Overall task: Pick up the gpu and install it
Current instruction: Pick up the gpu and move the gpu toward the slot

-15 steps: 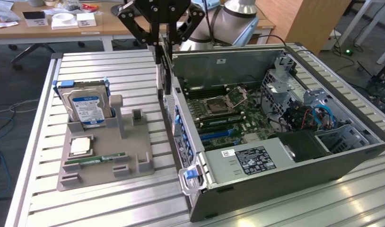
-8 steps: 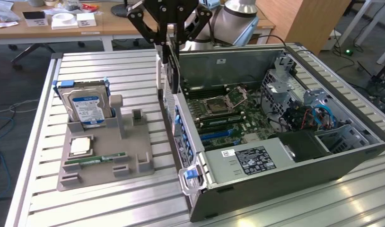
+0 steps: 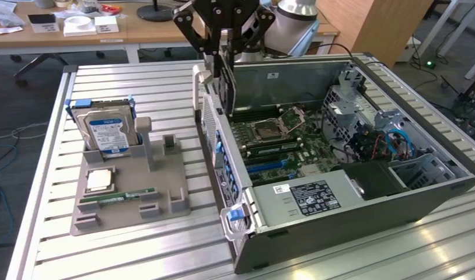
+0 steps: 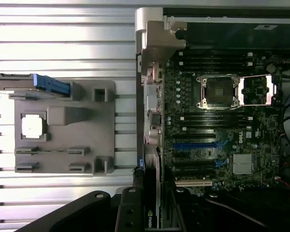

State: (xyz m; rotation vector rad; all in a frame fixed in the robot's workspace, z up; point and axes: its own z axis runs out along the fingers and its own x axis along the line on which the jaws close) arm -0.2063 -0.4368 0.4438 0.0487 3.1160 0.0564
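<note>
My gripper hangs over the rear left wall of the open computer case and is shut on the gpu. The card hangs upright and edge-on, with its dark face showing and its lower end well above the motherboard. In the wrist view the gpu is a thin edge between the black fingers, beside the case's rear panel. The blue expansion slots lie just past the card's end on the motherboard.
A grey holder tray stands to the exterior view's left of the case. It carries a hard drive with a blue-white label, a processor chip and a green memory stick. A power supply sits in the case's near end, and cables lie at its right.
</note>
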